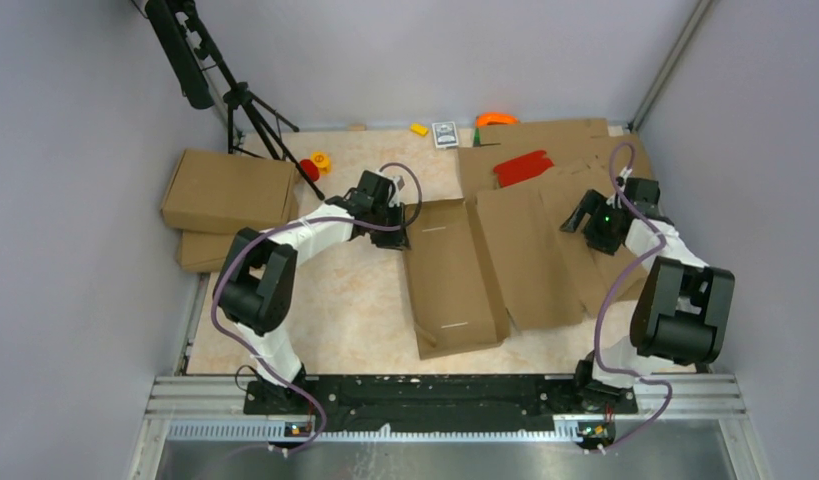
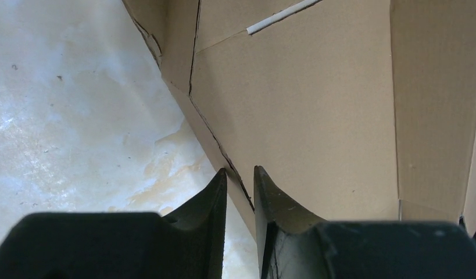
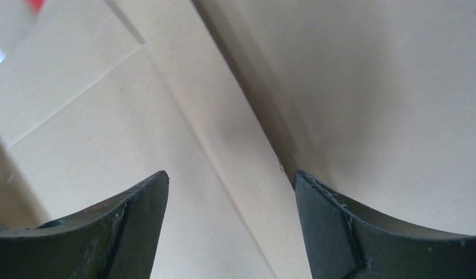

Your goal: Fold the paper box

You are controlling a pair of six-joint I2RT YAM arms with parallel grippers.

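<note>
- The top view was evenly and softly lit from above; shadows on the table (image 1: pixel 355 300) were faint, and the walls leaned outward at the frame edges.
- The left wrist view was crisp; the table glared pale at 9 o'clock beside the paper box (image 2: pixel 305 104).
- The right wrist view was washed-out and blurred; only the right gripper (image 3: pixel 231 172) at 6 o'clock looked fairly sharp.

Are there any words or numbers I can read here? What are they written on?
No text in any view can be read.
On the small dark packet at the back: a pale print on top, too small to read.
On the paper box: plain brown cardboard, no print showing.
</note>
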